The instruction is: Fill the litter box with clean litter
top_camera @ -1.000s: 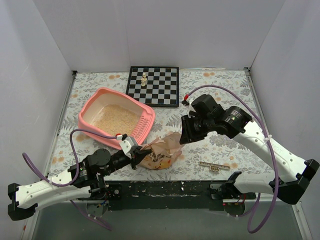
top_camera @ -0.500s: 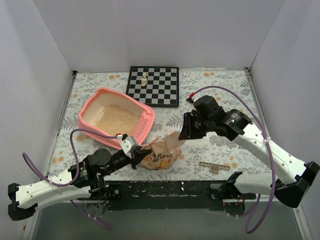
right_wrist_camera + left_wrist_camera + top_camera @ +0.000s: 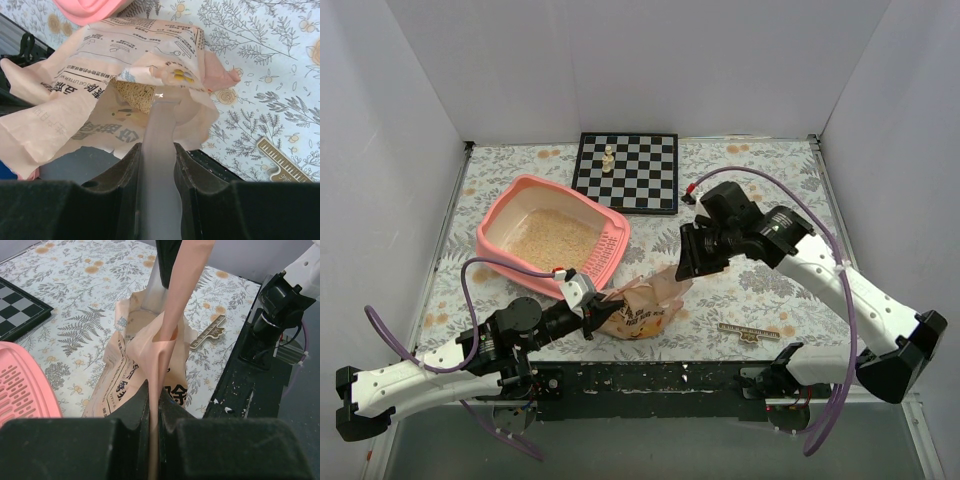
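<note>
Nearest my bases, my left end effector (image 3: 152,405) is pinched fully closed on a thin flap of the paper bag (image 3: 640,305), pulling that flap taut so the mouth stands open. The bag lies slumped on the floral surface (image 3: 770,200), just beside the near corner of the litter box (image 3: 608,246). It is soft, creased paper, so I judge it will fold or tear if I haul on the flap. It is better held lightly as an anchor than lifted. My right end effector (image 3: 159,165) is partly closed around the handle of the clear scoop (image 3: 159,150), whose bowl reaches into the bag's mouth. There a patch of clean litter (image 3: 132,95) shows, tan and grainy. The handle is smooth, stiff plastic, which I expect to be slippery, so a grip well up the handle seems right. Loose granules will run off like sand if the bowl tips, and a full bowl will likely feel heavier at its end, so it should travel level. A wooden ruler (image 3: 748,331) lies off to my right near the front edge, well apart from the work. Farther out, the pink litter box sits toward the left and already holds a beige layer across its floor. Its slotted grate faces the bag. Beyond it, by the back wall, sits a chessboard (image 3: 626,172) with one pale chess piece (image 3: 608,158) standing on it.
</note>
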Controlling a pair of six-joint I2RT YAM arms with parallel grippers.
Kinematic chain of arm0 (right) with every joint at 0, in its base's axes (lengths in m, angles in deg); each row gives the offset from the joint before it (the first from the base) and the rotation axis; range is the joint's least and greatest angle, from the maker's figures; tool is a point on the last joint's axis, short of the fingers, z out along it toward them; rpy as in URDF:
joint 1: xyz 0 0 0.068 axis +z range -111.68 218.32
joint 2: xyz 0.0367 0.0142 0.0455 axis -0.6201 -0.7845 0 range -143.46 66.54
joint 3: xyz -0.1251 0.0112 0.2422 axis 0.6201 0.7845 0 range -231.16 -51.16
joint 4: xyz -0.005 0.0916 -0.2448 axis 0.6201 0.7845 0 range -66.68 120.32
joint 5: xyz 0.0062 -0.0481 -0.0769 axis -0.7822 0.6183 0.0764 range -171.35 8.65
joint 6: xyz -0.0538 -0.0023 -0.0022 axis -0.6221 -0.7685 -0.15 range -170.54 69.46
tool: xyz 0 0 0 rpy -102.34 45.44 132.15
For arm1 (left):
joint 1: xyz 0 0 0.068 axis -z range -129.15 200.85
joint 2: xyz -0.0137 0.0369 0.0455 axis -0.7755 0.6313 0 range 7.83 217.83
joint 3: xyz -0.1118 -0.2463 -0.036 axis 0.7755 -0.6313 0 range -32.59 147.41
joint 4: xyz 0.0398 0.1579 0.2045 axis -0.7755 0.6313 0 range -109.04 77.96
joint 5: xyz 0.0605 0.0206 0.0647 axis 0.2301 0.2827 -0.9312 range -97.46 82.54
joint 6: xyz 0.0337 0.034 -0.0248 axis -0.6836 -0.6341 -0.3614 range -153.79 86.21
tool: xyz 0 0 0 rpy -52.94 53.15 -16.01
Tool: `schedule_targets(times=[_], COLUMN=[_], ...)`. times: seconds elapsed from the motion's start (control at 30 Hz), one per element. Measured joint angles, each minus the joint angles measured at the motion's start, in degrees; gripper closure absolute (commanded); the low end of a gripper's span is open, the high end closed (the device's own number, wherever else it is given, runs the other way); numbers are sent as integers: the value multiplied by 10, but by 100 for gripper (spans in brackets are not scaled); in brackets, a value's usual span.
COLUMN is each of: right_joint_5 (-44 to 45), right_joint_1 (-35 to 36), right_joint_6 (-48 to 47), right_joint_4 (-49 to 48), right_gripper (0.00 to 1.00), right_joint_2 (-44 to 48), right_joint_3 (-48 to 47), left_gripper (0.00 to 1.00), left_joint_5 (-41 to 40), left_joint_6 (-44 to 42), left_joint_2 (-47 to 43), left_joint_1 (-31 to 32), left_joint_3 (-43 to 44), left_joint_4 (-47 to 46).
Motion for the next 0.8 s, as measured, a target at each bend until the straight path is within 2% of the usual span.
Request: schedule_targets(times=[0.17,0.37,0.53,0.6,0.8], right_joint_5=[-53,-163,-269,-304,-335], right_joint_1=[-3,-5,-19,-22,-22], right_joint_6=[-35,-55,-43,-17,95], right_joint_4=[-13,-123,-282,-374,-612], right_gripper=[99,99,99,99,99], right_joint_2=[-47,-96,-102,-95,-59], right_joint_3=[14,103,216,271,410], left_gripper=[100,100,100,100,100], left_joint_5=[4,10,16,17,27], left_joint_6=[0,0,0,0,-2], left_joint_2=[2,3,13,14,23], left_joint_1=[0,0,0,0,0], left_joint_3=[0,0,0,0,0], left_joint_4=[0,0,1,3,7])
